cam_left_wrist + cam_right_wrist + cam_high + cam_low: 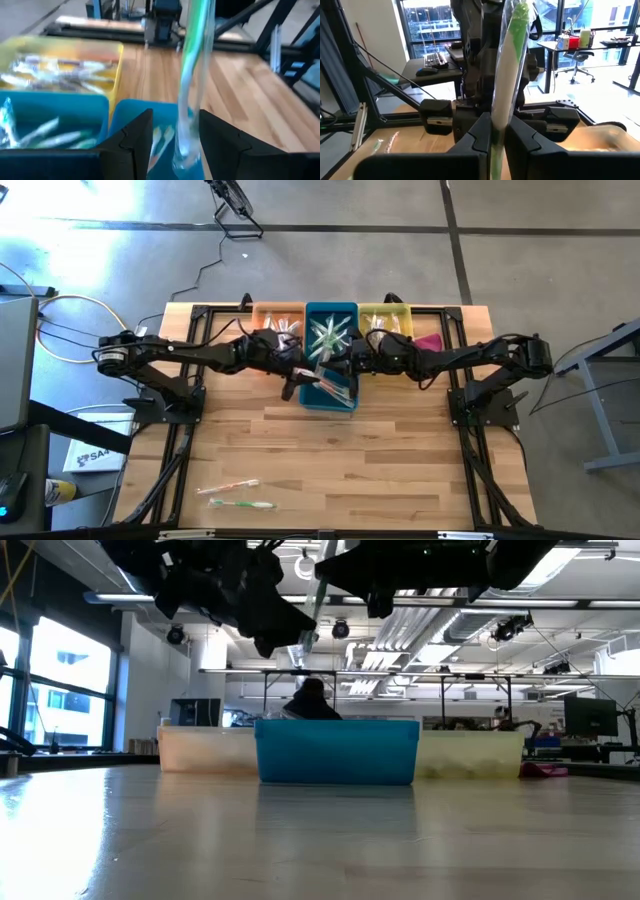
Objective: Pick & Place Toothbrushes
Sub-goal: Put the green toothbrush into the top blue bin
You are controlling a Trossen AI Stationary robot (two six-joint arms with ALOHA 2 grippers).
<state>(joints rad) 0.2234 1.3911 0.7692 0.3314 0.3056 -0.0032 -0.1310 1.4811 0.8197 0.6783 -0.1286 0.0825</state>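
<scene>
A green-and-white toothbrush (507, 75) in a clear wrapper hangs between my two grippers above the blue bin (330, 395). My right gripper (496, 127) is shut on it. My left gripper (176, 120) is open; its fingers stand on either side of the toothbrush's other end (186, 135) without plainly touching it. In the high view the left gripper (300, 377) and right gripper (350, 365) meet over the bin, with the toothbrush (322, 374) between them. In the low view the toothbrush (310, 610) slants steeply, well above the bin (337, 752). My right gripper pinches the toothbrush's white handle part (496, 117) between its two fingers. The green end (517, 25) sticks out beyond the fingertips. The toothbrush is lifted clear of the bin and steeply tilted.
An orange bin (278, 320) and a yellow bin (385, 318) with wrapped toothbrushes flank the blue bin at the table's far side. A pink cloth (428, 340) lies right of the yellow bin. Two toothbrushes (232, 495) lie near the front left edge. The table's near half is bare wood.
</scene>
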